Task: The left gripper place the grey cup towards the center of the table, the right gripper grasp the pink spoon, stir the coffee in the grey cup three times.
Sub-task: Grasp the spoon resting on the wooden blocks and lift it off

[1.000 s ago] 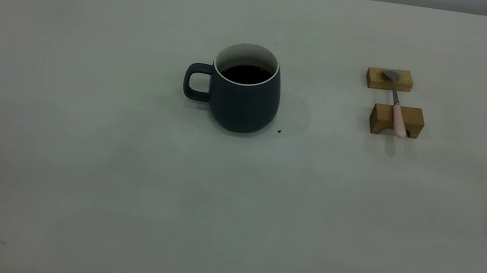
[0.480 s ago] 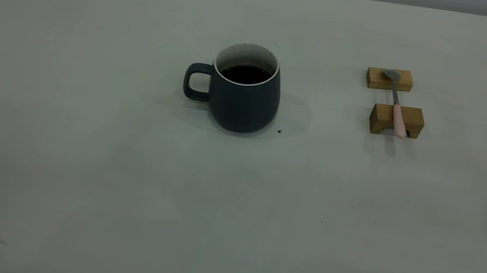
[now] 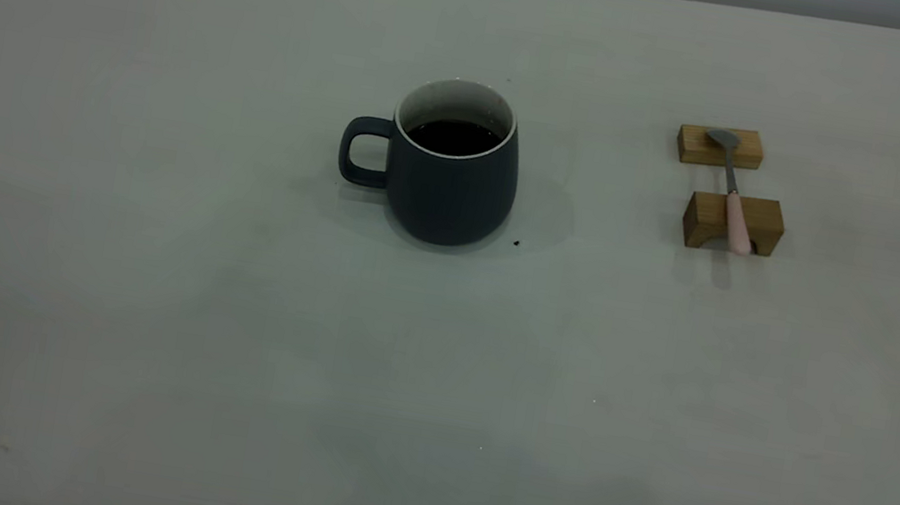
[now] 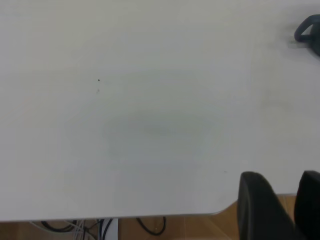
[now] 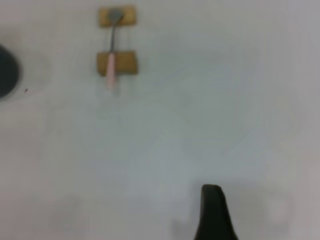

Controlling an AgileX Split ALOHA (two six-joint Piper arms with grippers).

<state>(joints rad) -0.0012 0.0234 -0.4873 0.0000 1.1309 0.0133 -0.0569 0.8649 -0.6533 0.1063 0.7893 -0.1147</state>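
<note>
We list the grey cup (image 3: pixel 453 164) upright near the middle of the table (image 3: pixel 138 284), loop handle toward the left arm's side, holding coffee (image 3: pixel 455 137) below its white rim. The pink spoon (image 3: pixel 732 196) lies across two wooden blocks (image 3: pixel 733 222), well apart from the cup. The left gripper (image 4: pixel 280 205), fingers parted, and the right gripper (image 5: pixel 215 212), spread untellable, hang far from both.

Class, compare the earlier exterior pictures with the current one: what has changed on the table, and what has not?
Only a dark shadow has appeared at the table's near right corner. The grey cup with its coffee and the pink spoon on its two wooden blocks have not moved.
</note>
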